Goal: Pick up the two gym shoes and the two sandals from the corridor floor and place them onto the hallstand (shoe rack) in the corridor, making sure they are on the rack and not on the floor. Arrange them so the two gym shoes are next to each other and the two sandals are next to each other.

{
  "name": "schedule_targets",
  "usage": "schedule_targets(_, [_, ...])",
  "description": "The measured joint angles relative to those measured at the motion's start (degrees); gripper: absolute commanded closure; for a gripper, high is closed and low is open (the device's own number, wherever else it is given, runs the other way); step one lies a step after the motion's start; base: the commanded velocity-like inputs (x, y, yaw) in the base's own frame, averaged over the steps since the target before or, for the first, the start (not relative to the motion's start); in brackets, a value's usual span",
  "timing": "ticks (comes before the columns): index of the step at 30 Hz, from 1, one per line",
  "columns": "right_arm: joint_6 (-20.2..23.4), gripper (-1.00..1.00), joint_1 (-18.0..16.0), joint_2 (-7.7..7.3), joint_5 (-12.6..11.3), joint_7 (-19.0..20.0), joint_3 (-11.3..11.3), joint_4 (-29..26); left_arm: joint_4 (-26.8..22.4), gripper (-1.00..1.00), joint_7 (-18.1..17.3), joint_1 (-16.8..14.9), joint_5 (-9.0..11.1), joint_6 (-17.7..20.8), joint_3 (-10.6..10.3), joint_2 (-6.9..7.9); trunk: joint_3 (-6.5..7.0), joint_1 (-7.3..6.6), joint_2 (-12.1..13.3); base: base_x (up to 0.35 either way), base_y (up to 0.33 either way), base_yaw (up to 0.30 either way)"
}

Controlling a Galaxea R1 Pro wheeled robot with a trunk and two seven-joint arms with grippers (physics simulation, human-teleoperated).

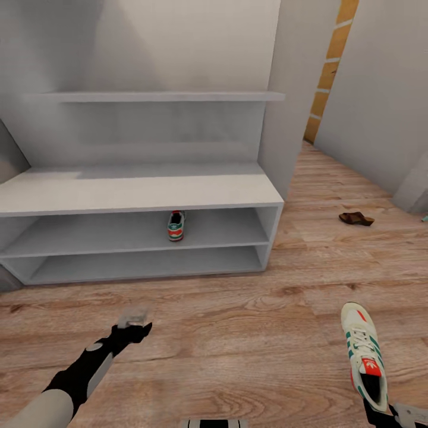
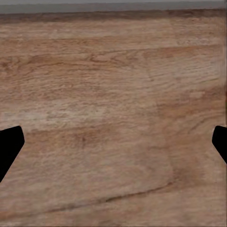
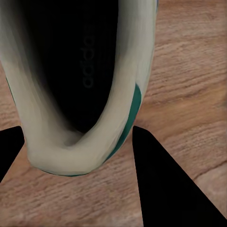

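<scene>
Our right jaws [image 3: 78, 142] clamp one gym shoe's [image 1: 364, 355] heel; left jaws [image 2: 113, 142] hang apart over bare corridor floor [image 2: 104, 94].

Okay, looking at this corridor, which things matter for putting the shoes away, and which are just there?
For the job:
- sneaker on the rack's upper open shelf
- sneaker in the right gripper
- brown sandal on the floor
- shoe rack
- right gripper, closed on the sneaker's heel
- left gripper, open and empty

Just there:
- orange-striped wall
</scene>
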Motion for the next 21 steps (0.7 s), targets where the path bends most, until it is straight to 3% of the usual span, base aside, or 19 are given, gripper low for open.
schedule_targets(4, [-0.03, 1.0, -0.02, 0.0, 0.04, 0.03, 0.01, 0.24, 0.64, -1.0, -8.07, 3.79, 0.92, -2.49, 0.02, 2.88, 0.0, 0.0, 0.0, -0.002, 0.0, 0.0])
schedule_targets(9, [0.01, 1.0, 0.0, 0.04, 0.08, 0.02, 0.02, 0.39, 0.84, -1.0, -16.74, 6.95, 0.93, -3.13, 0.02, 4.11, 0.0, 0.0, 0.0, 0.0, 0.0, 0.0])
schedule_targets(11, [-0.02, 1.0, 0.01, 0.08, 0.19, 0.04, 0.04, 1.34, 0.97, -1.0, -22.32, 10.61, 0.7, -4.28, -0.04, 4.44, -0.01, 0.0, 0.0, 0.0, 0.0, 0.0])
schedule_targets(16, [-0.12, 1.0, 0.01, 0.03, 0.11, 0.06, 0.05, 3.66, 4.38, -1.0, -24.69, 15.01, 0.84, -12.55, -0.02, 4.58, 0.0, 0.0, 0.0, 0.0, 0.0, 0.0])
schedule_targets(21, [-0.13, 1.0, 0.0, 0.01, 0.14, 0.06, 0.05, 4.07, 7.0, -1.0, -24.6, 18.43, 1.02, -15.89, 0.02, 4.61, 0.0, 0.0, 0.0, 0.0, 0.0, 0.0])
